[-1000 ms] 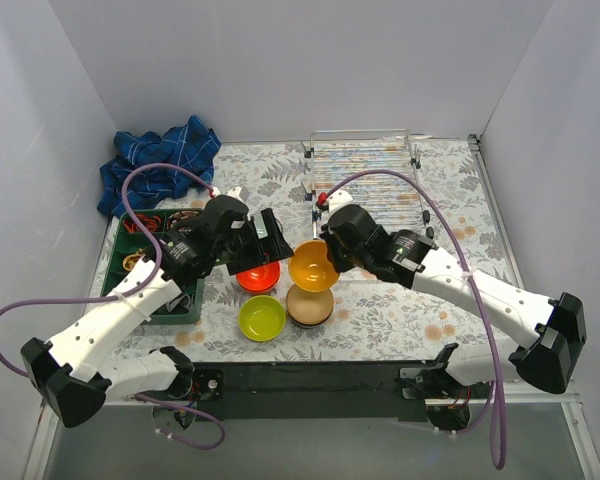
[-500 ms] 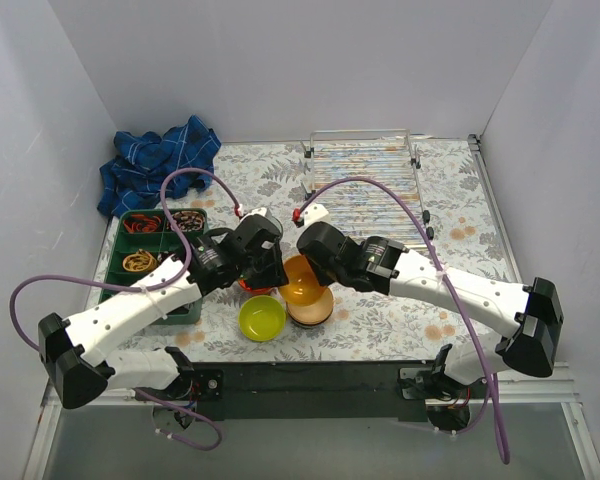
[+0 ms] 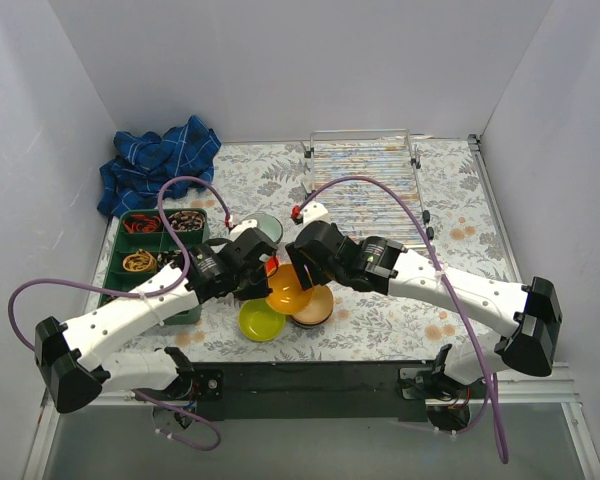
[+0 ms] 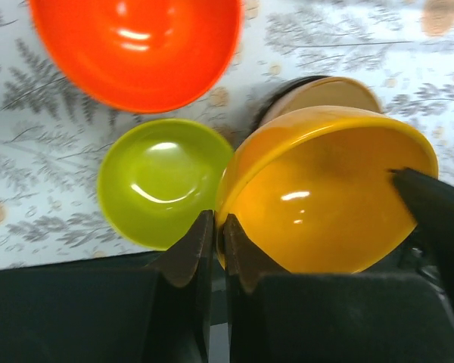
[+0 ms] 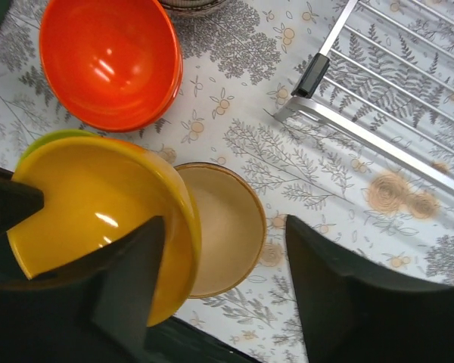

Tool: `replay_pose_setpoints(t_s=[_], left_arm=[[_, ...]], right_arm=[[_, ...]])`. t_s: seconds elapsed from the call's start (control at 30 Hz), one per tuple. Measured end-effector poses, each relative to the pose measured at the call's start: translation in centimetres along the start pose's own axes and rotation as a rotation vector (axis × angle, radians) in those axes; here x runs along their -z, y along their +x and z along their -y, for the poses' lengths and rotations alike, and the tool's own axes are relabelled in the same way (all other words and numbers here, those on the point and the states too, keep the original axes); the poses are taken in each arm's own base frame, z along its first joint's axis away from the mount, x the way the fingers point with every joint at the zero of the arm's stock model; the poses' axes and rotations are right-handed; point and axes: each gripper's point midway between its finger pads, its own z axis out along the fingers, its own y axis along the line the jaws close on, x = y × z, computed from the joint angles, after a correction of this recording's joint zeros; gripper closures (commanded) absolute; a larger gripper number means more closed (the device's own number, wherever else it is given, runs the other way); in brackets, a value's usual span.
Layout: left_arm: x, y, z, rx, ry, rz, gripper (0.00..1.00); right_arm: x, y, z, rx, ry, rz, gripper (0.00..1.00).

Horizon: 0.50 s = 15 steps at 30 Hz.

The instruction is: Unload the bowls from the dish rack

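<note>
One rim pinch by left gripper (image 4: 218, 221) on orange-yellow bowl (image 4: 325, 197); right gripper (image 5: 223, 224) spread. Risk: glossy rim slipping, bowl dropping onto beige bowl (image 4: 327, 91) beneath.

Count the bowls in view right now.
5: orange-yellow bowl raised at centre; lime green bowl and beige bowl beneath it; red-orange bowl just behind; pale greyish bowl farthest back. Stacking may hide others.

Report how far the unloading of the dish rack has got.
Done: the chrome wire dish rack looks bare; a lime green bowl, a red-orange bowl and a beige bowl sit on the table. In hand: the left claw is shut on the glossy orange-yellow bowl's rim, the right claw open over the opposite rim. Left: setting that bowl down.
</note>
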Motion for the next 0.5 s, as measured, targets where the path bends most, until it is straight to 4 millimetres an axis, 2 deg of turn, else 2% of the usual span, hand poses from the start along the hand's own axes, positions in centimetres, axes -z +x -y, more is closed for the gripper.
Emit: replay_pose_setpoints(t_s=[0.07, 0.2, 0.37, 0.5], left_arm=[[-0.2, 0.5, -1.3, -0.005, -0.051, -0.011, 1.0], [-0.1, 1.8, -3.7, 0.0, -0.124, -0.031, 1.0], [0.4, 3.0, -5.9, 0.025, -0.165, -0.039, 1.0], [-0.1, 4.3, -7.7, 0.031, -0.216, -0.06, 1.0]], right_arm=[[0.2, -0.2, 0.0, -0.009, -0.005, 0.01, 0.13], [1.2, -0.6, 0.5, -0.041, -0.006, 0.05, 0.09], [2.8, -1.0, 2.7, -0.1, 0.01, 0.115, 0.08], [3.3, -0.7, 5.2, -0.166, 0.043, 0.147, 0.07]])
